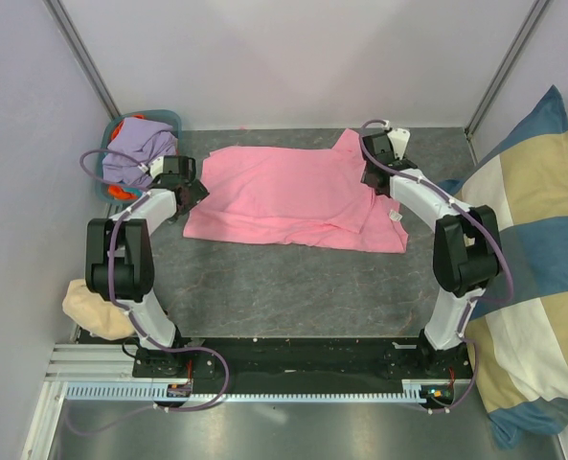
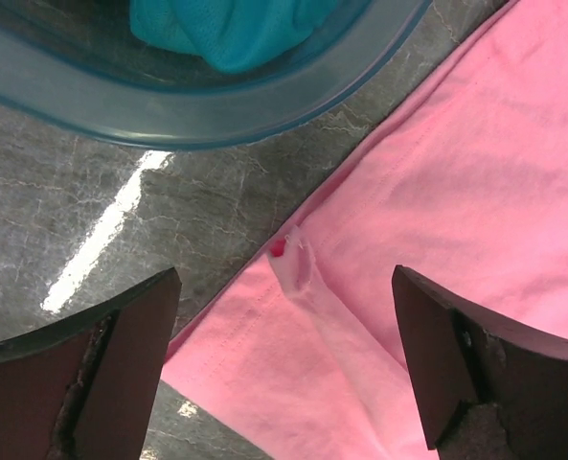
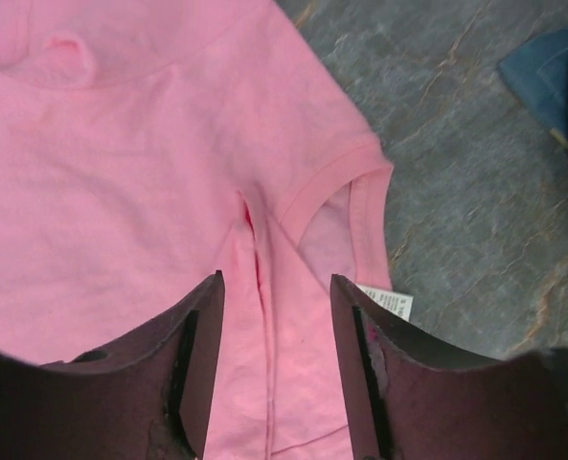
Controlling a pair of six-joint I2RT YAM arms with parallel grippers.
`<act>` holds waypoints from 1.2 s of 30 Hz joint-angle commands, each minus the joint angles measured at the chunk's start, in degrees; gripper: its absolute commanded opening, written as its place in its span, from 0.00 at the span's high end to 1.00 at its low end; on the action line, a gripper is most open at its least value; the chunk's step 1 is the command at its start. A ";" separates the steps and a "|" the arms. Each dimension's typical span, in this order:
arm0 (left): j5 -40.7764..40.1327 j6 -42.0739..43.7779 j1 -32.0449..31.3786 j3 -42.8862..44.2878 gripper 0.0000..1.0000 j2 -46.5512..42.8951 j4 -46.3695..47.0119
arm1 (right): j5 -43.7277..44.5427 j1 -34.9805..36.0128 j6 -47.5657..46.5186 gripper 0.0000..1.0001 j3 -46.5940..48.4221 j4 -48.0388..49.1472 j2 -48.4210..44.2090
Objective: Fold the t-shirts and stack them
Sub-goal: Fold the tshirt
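Observation:
A bright pink t-shirt (image 1: pixel 293 196) lies partly folded on the grey table, neck to the right. My left gripper (image 1: pixel 190 192) is open and hovers over the shirt's left edge; in the left wrist view (image 2: pixel 288 374) its jaws stand wide apart above a pink corner (image 2: pixel 264 355). My right gripper (image 1: pixel 377 182) is open over the neck end; in the right wrist view (image 3: pixel 276 364) a fold of the pink shirt (image 3: pixel 121 192) runs between its jaws, with the white neck label (image 3: pixel 387 302) beside the right finger. Lavender (image 1: pixel 138 151) and orange (image 1: pixel 121 126) shirts sit in a basket, and a teal shirt (image 2: pixel 236 29) too.
The teal basket (image 1: pixel 172 121) stands at the far left corner, its rim (image 2: pixel 216 120) close to my left gripper. A large blue-and-cream checked cushion (image 1: pixel 537 259) leans at the right. A cream cloth (image 1: pixel 92 307) lies off the table's left edge.

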 commanded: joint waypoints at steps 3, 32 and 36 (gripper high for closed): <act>-1.12 0.82 0.29 -0.89 0.00 -10.35 0.12 | 0.95 -2.38 -3.26 0.39 1.39 3.14 -4.89; 6.36 0.46 -4.02 -21.72 0.00 -32.87 1.97 | -17.51 4.30 9.04 0.57 -24.37 7.98 -11.23; 6.36 0.73 -4.02 -21.90 0.00 -32.87 1.88 | -17.34 4.56 9.48 0.57 -24.72 8.42 -9.82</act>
